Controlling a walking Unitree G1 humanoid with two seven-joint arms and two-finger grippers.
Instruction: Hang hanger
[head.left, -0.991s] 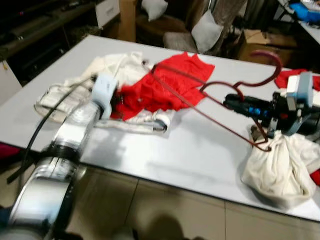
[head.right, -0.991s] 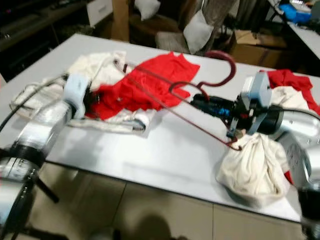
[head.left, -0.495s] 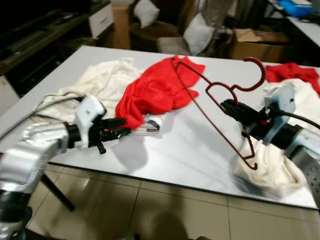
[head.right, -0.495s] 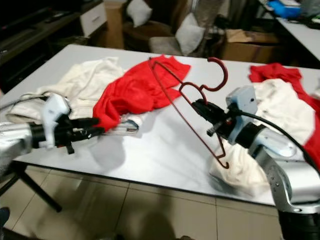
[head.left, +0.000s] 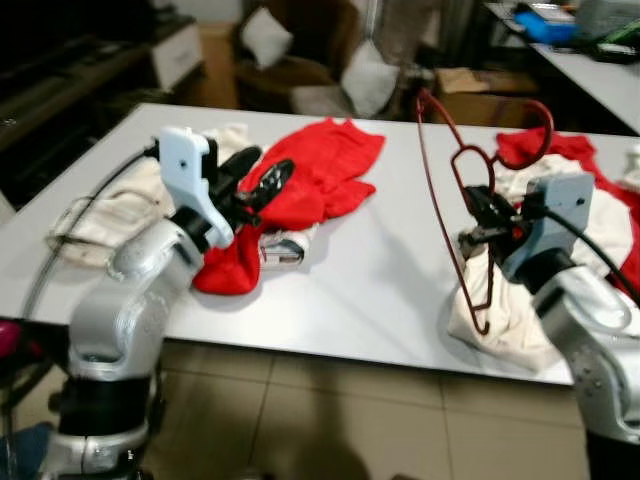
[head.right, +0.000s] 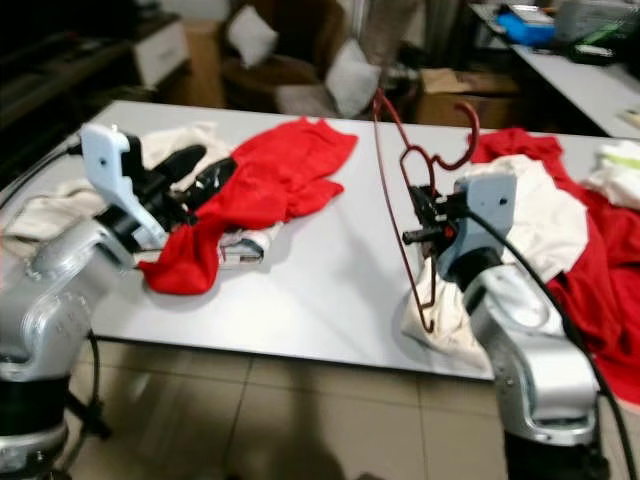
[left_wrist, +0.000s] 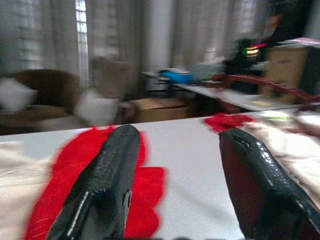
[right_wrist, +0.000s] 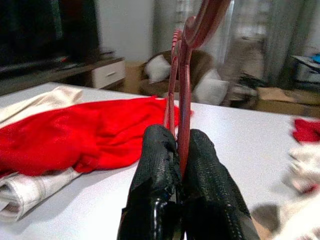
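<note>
Right gripper (right_wrist: 178, 165) pinched on dark red wire hanger (head.left: 462, 190), raised upright above white tabletop (head.left: 390, 270) near its front edge. Left gripper (left_wrist: 175, 180) spread, lifted over red cloth garment (head.left: 320, 180). No readable labels. Open tabletop between arms.

Even indoor light, dim room behind, soft shadows under arms, motion blur throughout, wrist backgrounds unfocused
</note>
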